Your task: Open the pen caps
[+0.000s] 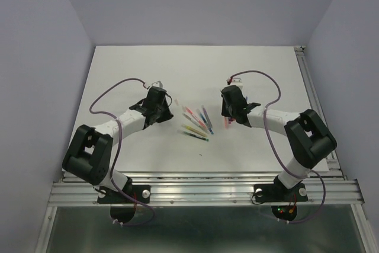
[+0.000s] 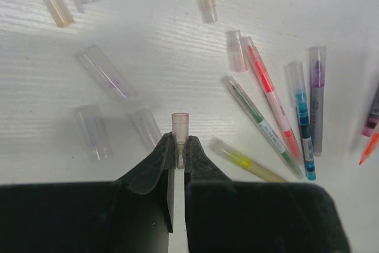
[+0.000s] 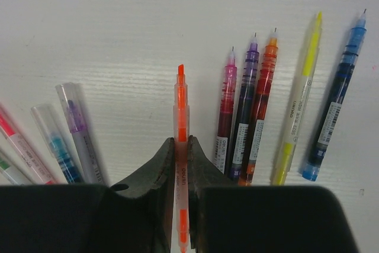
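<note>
My left pincer pinching small translucent pinkish cap tube by near end; right pincer clamping thin orange pen body. Cap seeming light, slick (crushable).

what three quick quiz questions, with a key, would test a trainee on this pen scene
1. True or false: the left jaws are shut on a pen cap.
2. The pen in the right jaws is: A blue, B orange, C green.
3. In the right wrist view, how many loose pens lie to the right of the held one?
Key: 1 true; 2 B; 3 five.
</note>
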Motion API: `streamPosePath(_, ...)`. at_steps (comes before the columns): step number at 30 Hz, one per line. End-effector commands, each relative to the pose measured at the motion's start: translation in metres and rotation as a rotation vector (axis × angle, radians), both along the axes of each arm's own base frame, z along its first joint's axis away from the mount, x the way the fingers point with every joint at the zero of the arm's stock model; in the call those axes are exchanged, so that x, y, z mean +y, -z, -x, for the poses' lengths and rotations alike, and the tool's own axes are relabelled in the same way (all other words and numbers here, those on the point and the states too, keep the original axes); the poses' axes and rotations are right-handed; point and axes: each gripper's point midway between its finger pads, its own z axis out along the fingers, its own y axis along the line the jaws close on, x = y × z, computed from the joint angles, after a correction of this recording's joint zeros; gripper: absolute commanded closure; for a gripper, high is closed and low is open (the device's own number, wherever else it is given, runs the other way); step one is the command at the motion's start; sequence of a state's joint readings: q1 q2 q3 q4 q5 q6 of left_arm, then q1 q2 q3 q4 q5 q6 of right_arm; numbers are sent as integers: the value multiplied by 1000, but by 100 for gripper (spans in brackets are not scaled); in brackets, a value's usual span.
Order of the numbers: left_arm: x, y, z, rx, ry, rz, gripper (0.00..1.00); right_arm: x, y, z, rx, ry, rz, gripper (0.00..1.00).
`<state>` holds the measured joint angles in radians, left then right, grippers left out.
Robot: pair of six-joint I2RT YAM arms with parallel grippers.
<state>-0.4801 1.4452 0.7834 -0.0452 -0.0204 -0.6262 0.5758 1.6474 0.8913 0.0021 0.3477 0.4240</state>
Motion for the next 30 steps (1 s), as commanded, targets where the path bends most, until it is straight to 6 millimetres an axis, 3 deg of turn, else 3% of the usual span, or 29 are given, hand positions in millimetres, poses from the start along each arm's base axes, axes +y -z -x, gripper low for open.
streamPosePath(1, 7, -8, -23, -24, -21, -62, 100, 3, -9, -13, -9, 2, 21, 96)
streamPosePath(10, 17, -2, -38, 11, -74, -155, 100, -5, 3, -12, 22, 50, 49, 85)
streamPosePath(18, 24, 4, -51, 50, -108, -242, 98, -4, -4, -10, 20, 45, 36, 64)
streamPosePath(22, 27, 4, -58, 60, -121, -279, 93, 0, -14, -11, -4, 30, 7, 59)
streamPosePath(30, 32, 6, -74, 85, -140, -357, 89, 15, -54, -1, -85, -56, -117, 37)
